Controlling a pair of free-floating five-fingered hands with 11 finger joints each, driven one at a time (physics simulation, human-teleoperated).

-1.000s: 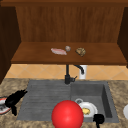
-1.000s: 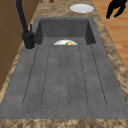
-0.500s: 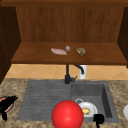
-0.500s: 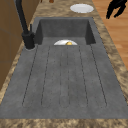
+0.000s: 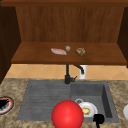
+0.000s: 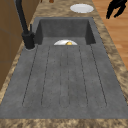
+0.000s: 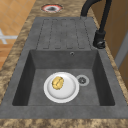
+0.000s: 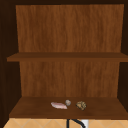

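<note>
Your left hand [image 5: 3,104] is up in the air, partly hiding the red-rimmed plate [image 5: 12,106] on the speckled stone bench [image 5: 15,85], left of the ridged grey sink [image 5: 45,97]; I cannot tell how its fingers stand. I judge this a move away to the left, not a reach for the plate; a grip would call for its shallow rim. Your right hand [image 6: 115,8] hangs loosely spread, holding nothing, off the basin's front corner. In the basin a glossy white dish [image 7: 68,94] holds a yellow lump [image 7: 57,83].

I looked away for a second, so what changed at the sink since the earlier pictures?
The left hand drifted left and slightly down, partly hiding the red-rimmed plate. The right hand, the red ball and the white plate with yellow food in the basin stayed put.
</note>
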